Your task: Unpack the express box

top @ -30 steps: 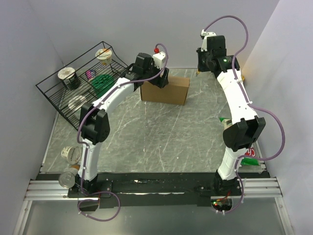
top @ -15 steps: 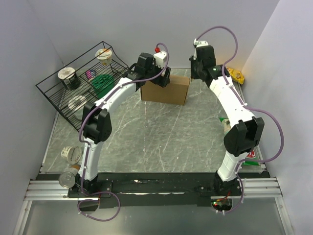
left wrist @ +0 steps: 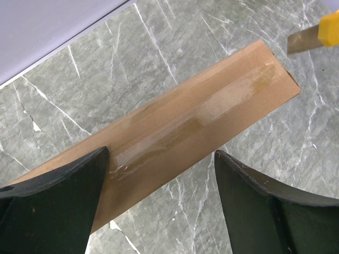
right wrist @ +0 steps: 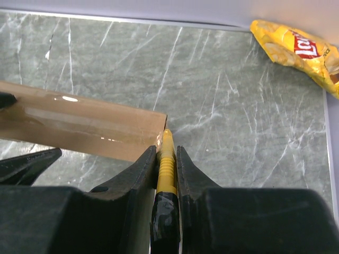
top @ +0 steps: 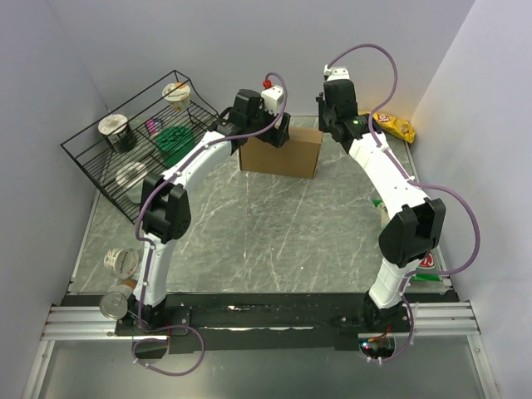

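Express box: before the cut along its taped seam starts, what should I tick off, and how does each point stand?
1. Cutter secured: the right gripper is shut on the yellow cutter. Ok.
2. Blade placed: the cutter's tip sits at the end corner of the express box. Contact with the tape: cannot tell.
3. Box braced: the left gripper has its jaws open with one finger over the box and the other off its near edge, not clamping it. Not ok.
4. Seam intact: the tape runs unbroken along the top face. Ok.
5. Cutting path free: the chip bag lies apart in the far corner. Ok.
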### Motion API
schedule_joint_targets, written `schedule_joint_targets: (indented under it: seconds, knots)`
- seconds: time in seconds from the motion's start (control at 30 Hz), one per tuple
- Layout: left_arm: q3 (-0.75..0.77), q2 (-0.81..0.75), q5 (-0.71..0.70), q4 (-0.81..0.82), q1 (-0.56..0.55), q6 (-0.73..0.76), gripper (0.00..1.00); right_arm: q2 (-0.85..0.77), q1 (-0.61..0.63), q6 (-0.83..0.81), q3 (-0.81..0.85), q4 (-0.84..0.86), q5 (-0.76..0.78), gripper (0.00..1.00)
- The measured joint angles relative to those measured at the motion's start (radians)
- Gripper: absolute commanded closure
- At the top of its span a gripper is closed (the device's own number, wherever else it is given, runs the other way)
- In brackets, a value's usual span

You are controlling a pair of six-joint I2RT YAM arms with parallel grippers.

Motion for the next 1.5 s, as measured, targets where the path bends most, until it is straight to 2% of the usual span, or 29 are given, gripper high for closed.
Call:
schedule_joint_targets:
  seconds: [1.5]
  knots:
    - [0.024,0.031,0.026,0.04,0.016,-0.014,0.12,0.043,0.0,-0.013,0.038,0.052,0.017,1.0]
